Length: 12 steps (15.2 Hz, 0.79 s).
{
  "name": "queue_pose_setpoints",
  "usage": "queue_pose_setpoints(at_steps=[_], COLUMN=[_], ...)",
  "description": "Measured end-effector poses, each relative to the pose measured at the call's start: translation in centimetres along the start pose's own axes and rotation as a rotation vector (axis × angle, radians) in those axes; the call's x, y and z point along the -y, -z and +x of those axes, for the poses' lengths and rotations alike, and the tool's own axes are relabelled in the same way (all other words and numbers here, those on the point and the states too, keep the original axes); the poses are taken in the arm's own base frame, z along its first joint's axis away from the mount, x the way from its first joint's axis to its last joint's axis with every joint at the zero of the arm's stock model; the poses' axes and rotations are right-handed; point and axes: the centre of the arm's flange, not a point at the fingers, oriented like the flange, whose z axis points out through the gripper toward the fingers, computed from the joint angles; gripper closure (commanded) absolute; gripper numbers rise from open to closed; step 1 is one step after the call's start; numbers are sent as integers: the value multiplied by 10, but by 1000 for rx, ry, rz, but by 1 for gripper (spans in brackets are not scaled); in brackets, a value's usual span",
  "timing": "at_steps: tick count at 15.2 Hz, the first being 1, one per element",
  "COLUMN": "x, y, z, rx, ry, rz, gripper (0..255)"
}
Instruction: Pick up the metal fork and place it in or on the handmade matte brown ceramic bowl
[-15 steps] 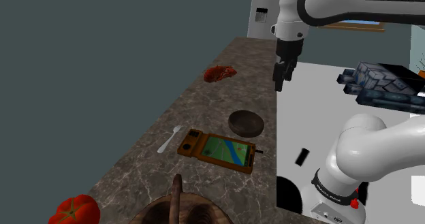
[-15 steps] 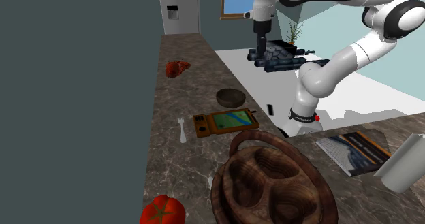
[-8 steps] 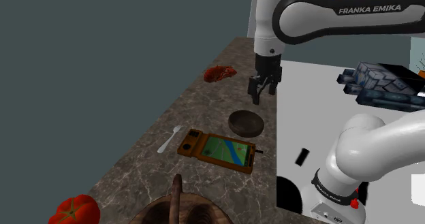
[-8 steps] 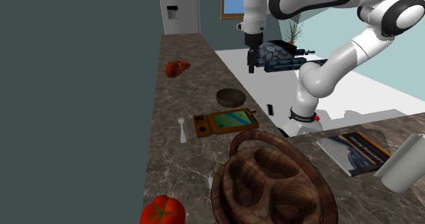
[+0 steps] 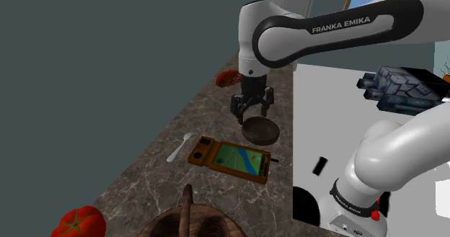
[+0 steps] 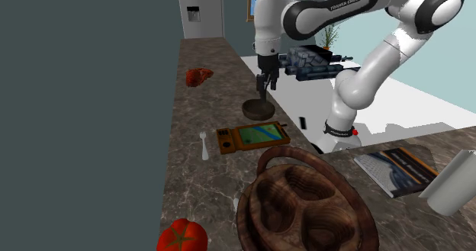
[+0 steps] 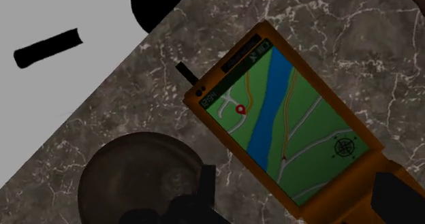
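Note:
The pale metal fork (image 5: 179, 148) (image 6: 204, 146) lies flat on the marble counter, beside the end of an orange GPS device (image 5: 232, 158) (image 6: 253, 137) (image 7: 293, 134). The dark brown bowl (image 5: 260, 131) (image 6: 258, 107) (image 7: 136, 178) stands on the counter just beyond the device, close to the white stand. My gripper (image 5: 252, 112) (image 6: 264, 83) (image 7: 294, 188) hangs open and holds nothing, a little above the counter over the bowl's far rim. In the wrist view its fingers stand wide apart, with the bowl by one finger and the GPS device between them.
A red lumpy item (image 5: 231, 77) (image 6: 199, 75) lies further along the counter. A big carved wooden basket (image 5: 184, 225) (image 6: 305, 204) and a tomato (image 5: 78, 221) (image 6: 183, 236) sit at the near end. The white stand top (image 7: 54, 100) borders the counter. A book (image 6: 397, 169) lies aside.
The arm has swung down and toward the shoulder view's left, from above the white stand to just over the counter by the bowl. Fork, bowl and device have not moved.

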Motion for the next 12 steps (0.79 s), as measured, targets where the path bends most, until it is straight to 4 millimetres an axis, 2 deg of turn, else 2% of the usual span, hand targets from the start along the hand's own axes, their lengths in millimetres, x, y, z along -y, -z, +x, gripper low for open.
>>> queue_pose_setpoints(at_steps=[9, 12], x=[88, 118], y=[-48, -64], z=[51, 77], rx=[19, 25], ry=[-262, -349], rz=[46, 62], gripper=[0, 0])
